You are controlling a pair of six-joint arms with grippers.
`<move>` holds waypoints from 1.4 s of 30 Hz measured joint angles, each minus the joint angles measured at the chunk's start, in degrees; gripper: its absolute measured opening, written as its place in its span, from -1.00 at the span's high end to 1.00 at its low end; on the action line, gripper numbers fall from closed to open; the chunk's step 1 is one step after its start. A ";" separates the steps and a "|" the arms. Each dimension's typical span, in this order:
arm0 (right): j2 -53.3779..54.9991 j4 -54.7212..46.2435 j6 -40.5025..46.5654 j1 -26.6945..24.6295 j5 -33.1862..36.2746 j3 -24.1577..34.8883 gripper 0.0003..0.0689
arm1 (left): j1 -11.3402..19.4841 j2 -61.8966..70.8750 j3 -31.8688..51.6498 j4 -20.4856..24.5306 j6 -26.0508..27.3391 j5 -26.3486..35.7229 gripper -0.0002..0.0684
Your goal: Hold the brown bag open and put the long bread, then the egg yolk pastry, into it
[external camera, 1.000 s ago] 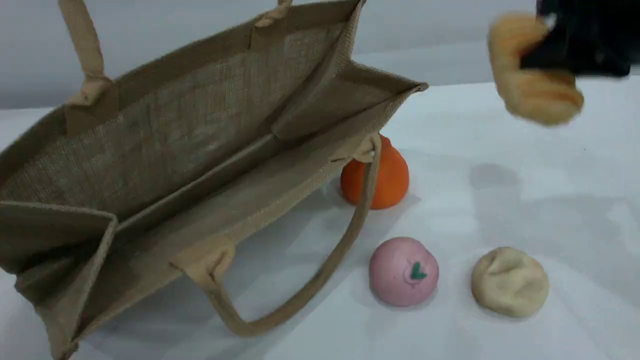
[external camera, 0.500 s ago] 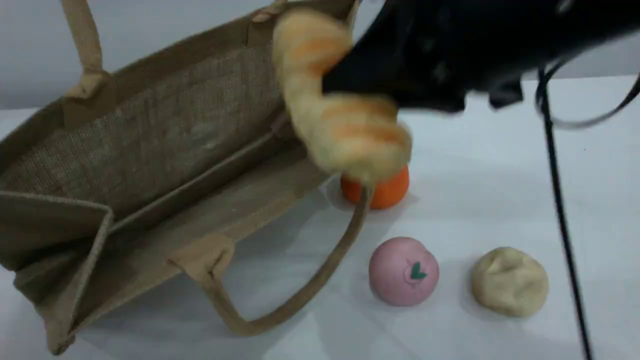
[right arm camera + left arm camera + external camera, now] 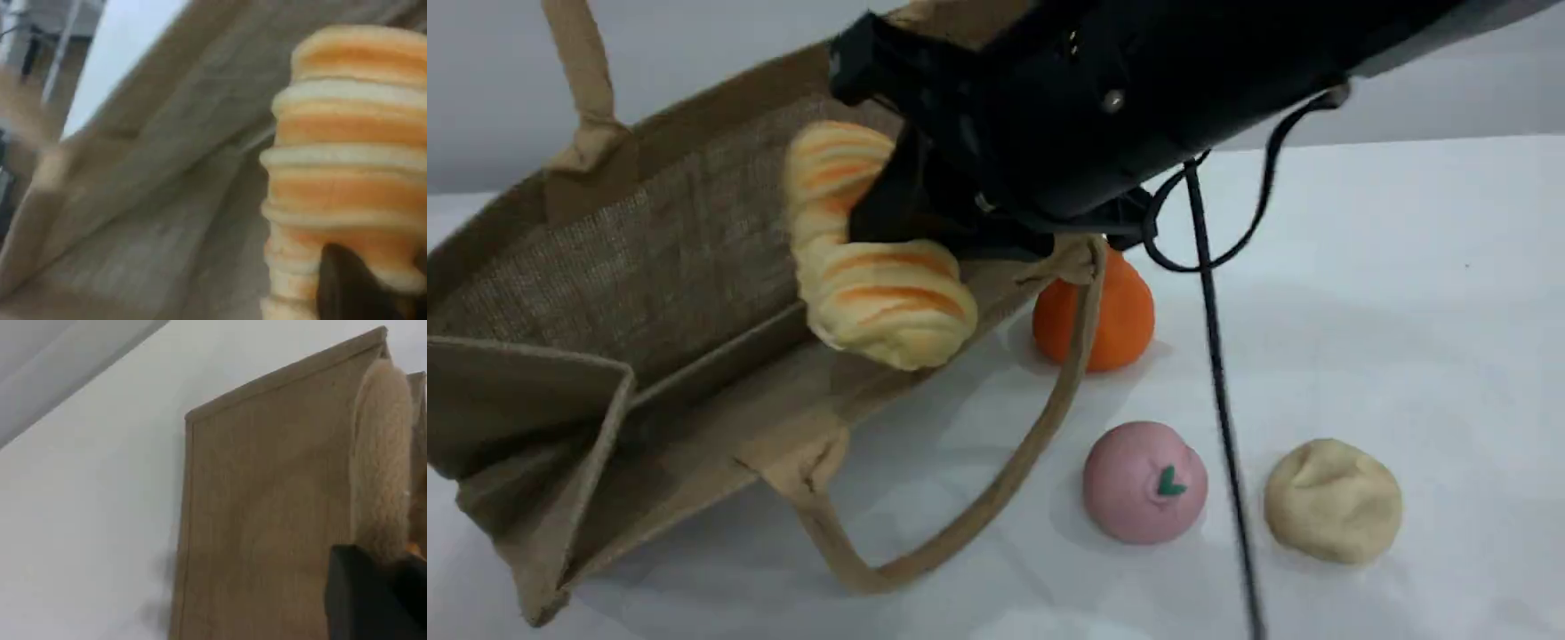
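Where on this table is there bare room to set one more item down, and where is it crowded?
Free: the white table right of the orange pear-shaped item and beyond the egg yolk pastry. Crowded: around the brown bag, where its loose handle, the pink ball and the claw-held long bread cluster.

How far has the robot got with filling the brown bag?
Done: the brown bag gapes open, its handle in the left gripper. In hand: the right gripper carries the long bread over the opening. Left: release it, then fetch the egg yolk pastry from the table.
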 joint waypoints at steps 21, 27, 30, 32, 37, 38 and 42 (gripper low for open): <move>9.48 -0.07 1.66 0.00 -3.99 -11.60 0.65 | 0.00 0.00 0.00 -1.16 0.00 -0.28 0.73; 9.48 -0.05 -1.53 0.00 -2.59 -13.93 -0.02 | 0.00 0.00 0.00 -1.16 0.00 0.10 0.73; 9.48 -0.05 -2.33 0.00 -1.81 -13.93 -0.33 | 0.00 0.00 0.00 -1.16 0.06 0.16 0.73; 9.48 -0.10 -2.33 0.00 -0.91 -13.93 -0.45 | 0.00 0.00 0.00 -1.16 0.11 0.21 0.73; 7.13 -2.53 -0.40 -2.99 4.28 -13.26 -0.51 | 0.00 0.00 0.00 -1.16 0.12 0.21 0.73; 6.08 -4.37 1.06 -3.98 6.14 -13.26 -0.51 | 0.00 0.00 0.00 -1.16 0.17 0.51 0.73; 0.86 -16.01 8.41 -9.38 14.32 -13.26 -0.51 | 0.00 0.00 0.00 -1.16 0.17 0.57 0.73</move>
